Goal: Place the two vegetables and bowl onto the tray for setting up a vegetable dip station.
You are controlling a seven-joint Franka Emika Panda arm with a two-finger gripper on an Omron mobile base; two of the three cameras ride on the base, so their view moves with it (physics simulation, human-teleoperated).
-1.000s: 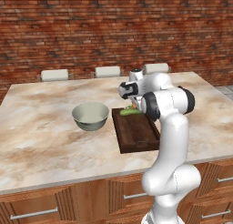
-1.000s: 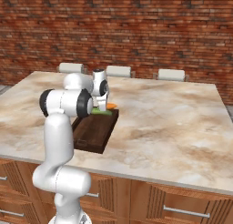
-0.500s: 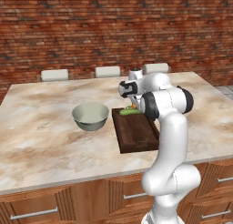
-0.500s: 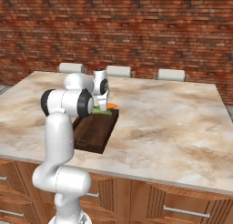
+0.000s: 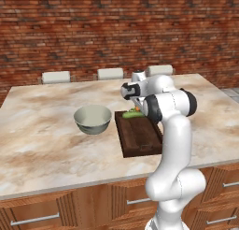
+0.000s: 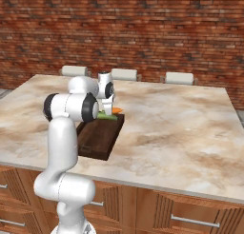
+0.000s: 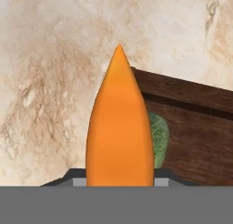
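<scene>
Carrot (image 7: 119,132) in pincer (image 7: 119,180), hiding most of cucumber (image 7: 158,139)

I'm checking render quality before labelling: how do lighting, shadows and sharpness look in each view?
Left base view: even, flat light, soft shading inside the bowl, no glare. Right base view: the tray reads dark but crisp. Hand view: the carrot looms close, smoothly shaded, with the cucumber behind it slightly soft.

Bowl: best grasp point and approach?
Grip the bowl by its rim, coming from above, one finger inside and one outside. It sits upright and open on the counter left of the tray, and its body looks too wide to span.
</scene>
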